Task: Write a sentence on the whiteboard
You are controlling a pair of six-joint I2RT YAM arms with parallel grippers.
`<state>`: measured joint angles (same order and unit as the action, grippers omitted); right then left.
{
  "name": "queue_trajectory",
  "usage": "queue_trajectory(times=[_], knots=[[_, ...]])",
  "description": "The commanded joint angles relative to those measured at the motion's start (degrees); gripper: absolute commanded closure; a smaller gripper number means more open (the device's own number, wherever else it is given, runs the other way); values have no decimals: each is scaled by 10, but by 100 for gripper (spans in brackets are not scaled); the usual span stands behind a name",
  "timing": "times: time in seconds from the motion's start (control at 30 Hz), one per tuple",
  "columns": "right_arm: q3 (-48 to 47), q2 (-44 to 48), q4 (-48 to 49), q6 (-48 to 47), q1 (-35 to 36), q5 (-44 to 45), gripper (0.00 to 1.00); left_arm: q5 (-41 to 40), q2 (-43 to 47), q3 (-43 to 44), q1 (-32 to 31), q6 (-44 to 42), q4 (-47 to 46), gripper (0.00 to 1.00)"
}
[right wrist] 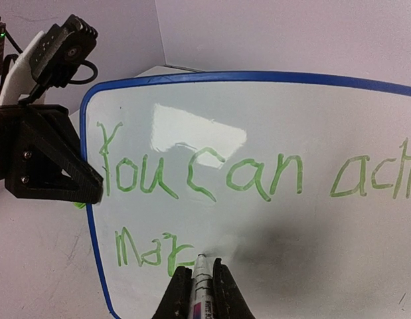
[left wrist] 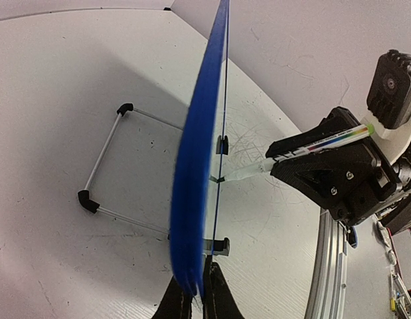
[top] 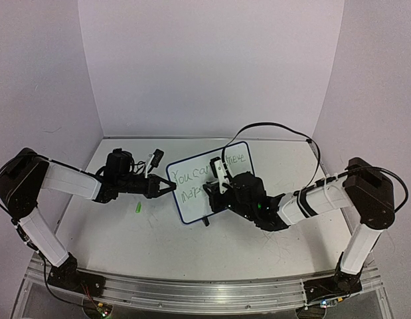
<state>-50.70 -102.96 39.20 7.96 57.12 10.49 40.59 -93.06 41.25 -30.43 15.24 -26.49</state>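
The whiteboard (top: 205, 165) stands tilted at mid-table, blue-rimmed (left wrist: 198, 166). My left gripper (top: 170, 188) (left wrist: 195, 292) is shut on its left edge. The sentence (right wrist: 212, 176) (top: 192, 178) is in green: "You can ach…" runs out of the right wrist view, and under it is "ma" with a further stroke. My right gripper (right wrist: 202, 269) (top: 222, 191) is shut on a white marker (right wrist: 202, 292) (left wrist: 325, 143). The marker's tip rests at the board's face just right of the last green stroke. The middle of the top line is hidden behind the right arm in the top view.
A small green cap (top: 137, 208) lies on the table left of the board. The board's wire stand with black feet (left wrist: 102, 163) sits behind it. An aluminium rail (top: 192, 292) runs along the near table edge. Walls enclose the back and sides.
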Motion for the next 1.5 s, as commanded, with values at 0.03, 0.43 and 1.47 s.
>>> queue_trajectory(times=[0.03,0.43,1.47], knots=[[-18,-10,4,-5,-9,-10,100,-40,-7,13,0,-38,43,100],[-17,-14,-8,-5,-4,-17,100,-39,-8,15,0,-38,44,100],[-13,-24,-43,4,3,-6,100,-40,-9,13,0,-39,44,100]])
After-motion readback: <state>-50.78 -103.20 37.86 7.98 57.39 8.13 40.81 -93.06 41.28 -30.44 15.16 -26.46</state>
